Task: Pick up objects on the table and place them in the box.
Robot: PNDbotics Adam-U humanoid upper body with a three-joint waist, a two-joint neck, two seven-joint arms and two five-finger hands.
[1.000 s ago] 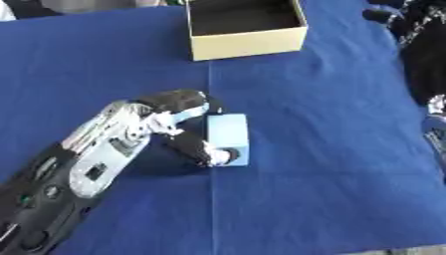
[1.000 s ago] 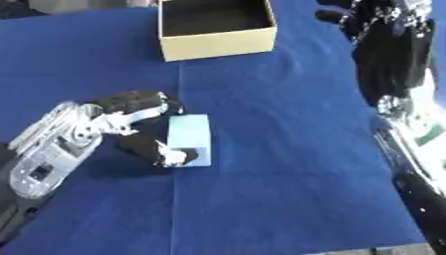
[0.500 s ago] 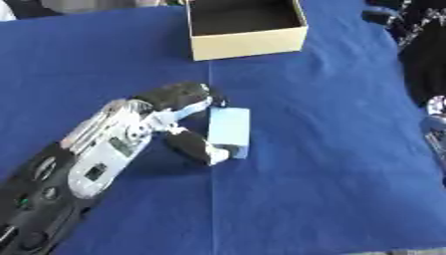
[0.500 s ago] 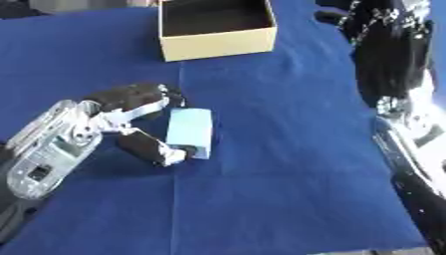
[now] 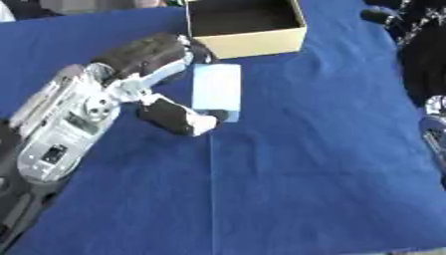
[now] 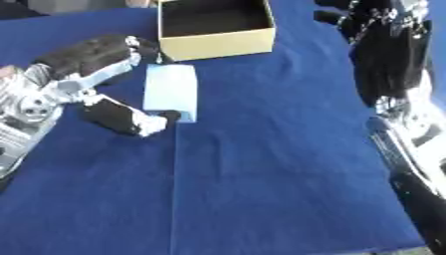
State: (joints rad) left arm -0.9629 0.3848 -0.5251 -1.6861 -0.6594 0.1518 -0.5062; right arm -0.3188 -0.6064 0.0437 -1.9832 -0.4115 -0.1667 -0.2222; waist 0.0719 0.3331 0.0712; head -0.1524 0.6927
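Note:
A light blue rectangular block [image 5: 216,91] is held just in front of the open tan cardboard box [image 5: 247,26], whose inside is dark and looks empty. My left hand [image 5: 157,74] is shut on the block: fingers curl over its far left side and the thumb [image 5: 184,119] presses its near end. My right hand [image 6: 370,20] hangs at the upper right, well away from the block; its fingers are too dark to read.
A blue cloth [image 5: 296,164] covers the whole table. My right arm [image 6: 409,129] runs down the right edge. The box stands at the far edge of the table, in the middle.
My left hand has lifted the light blue block higher; the block is now held in the air in front of the box. The right arm has stayed put.

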